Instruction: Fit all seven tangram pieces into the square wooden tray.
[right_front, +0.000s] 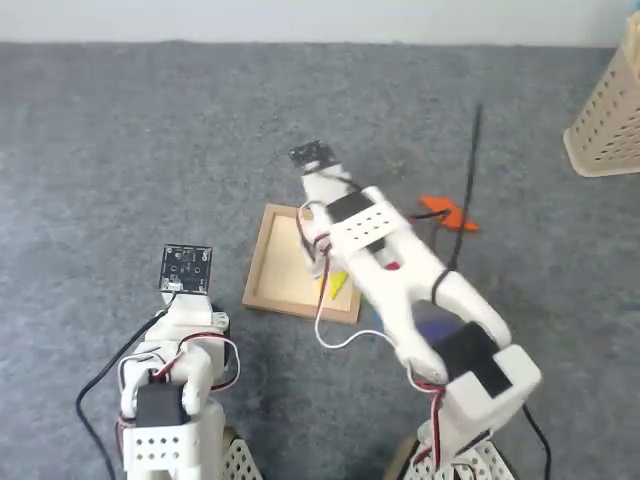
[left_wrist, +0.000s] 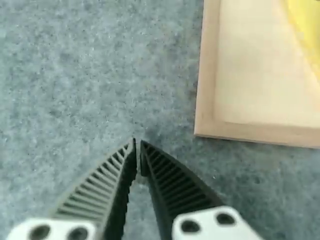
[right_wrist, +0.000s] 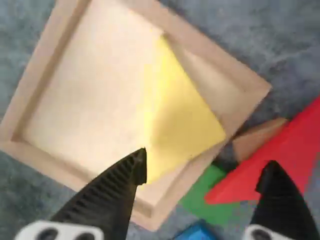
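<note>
R jaws open over yellow piece (right_wrist: 175, 110) in tray (right_wrist: 27, 87); L jaws closed nr tray, toward worktop (left_wrist: 75, 75) near edge.

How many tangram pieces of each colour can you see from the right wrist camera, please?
yellow piece: 1, lying in the tray
red piece: 1
green piece: 1
blue piece: 1
brown piece: 1
Total: 5 pieces, 4 of them outside the tray.
</note>
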